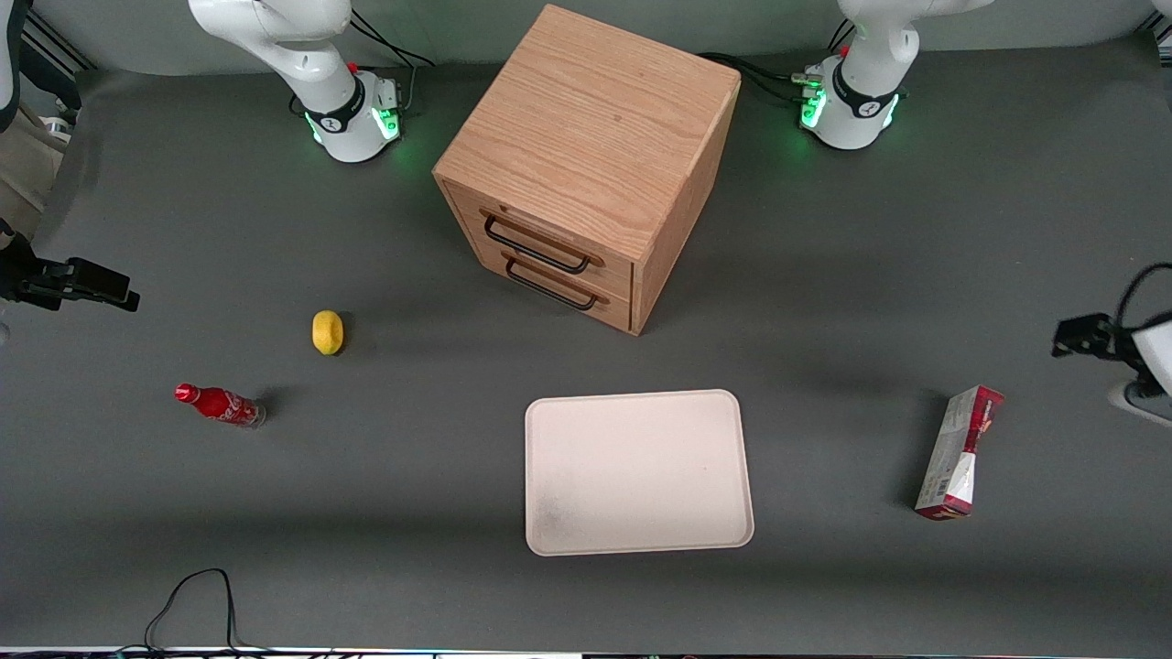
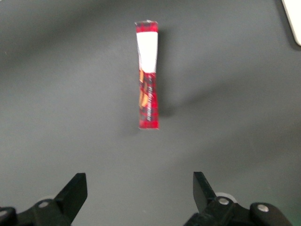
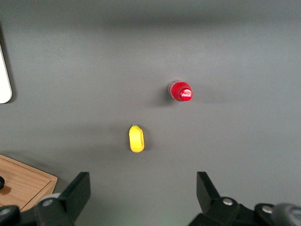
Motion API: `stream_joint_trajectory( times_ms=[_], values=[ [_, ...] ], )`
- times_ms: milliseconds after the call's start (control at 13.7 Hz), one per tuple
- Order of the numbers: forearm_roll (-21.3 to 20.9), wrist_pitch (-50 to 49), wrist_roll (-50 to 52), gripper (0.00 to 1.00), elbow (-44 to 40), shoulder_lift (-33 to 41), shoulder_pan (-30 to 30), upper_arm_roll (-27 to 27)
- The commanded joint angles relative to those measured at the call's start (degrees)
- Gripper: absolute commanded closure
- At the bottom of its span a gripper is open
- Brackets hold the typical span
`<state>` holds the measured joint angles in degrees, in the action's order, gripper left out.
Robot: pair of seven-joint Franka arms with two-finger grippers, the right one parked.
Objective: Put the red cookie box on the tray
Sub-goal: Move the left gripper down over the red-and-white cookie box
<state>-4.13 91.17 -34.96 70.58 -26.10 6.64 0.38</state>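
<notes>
A red cookie box (image 1: 958, 453) with white and grey panels is showing a red-and-black tartan print with a white patch in the left wrist view, at the right of the front frame. A pale cream tray (image 1: 638, 473), faintly smudged grey at one corner, is lying at lower centre on the dark grey desk (image 1: 824, 586). A light oak-grain wooden cabinet (image 1: 591, 137) with black handles is standing at upper centre. A yellow lemon (image 1: 328, 331) and a red cola bottle (image 1: 218, 405) are sitting at left. The black gripper (image 2: 140, 188), fingers spread apart, is hovering above the box.
</notes>
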Motion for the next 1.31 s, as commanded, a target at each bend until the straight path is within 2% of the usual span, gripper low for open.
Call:
stream_joint_trajectory(
  times_ms=[0, 364, 656, 1238],
  values=[
    [0.9, -1.3, -2.5, 0.0, -7.4, -4.7, -0.1, -0.5],
    [0.8, 1.2, -2.2, 0.0, -7.4, -7.3, -0.4, -0.5],
    [0.6, 7.1, -3.0, 0.0, -5.9, -11.9, -0.2, -0.5],
    [3.2, 25.3, -6.7, 0.0, 9.2, -13.4, -0.5, -1.1]
  ],
)
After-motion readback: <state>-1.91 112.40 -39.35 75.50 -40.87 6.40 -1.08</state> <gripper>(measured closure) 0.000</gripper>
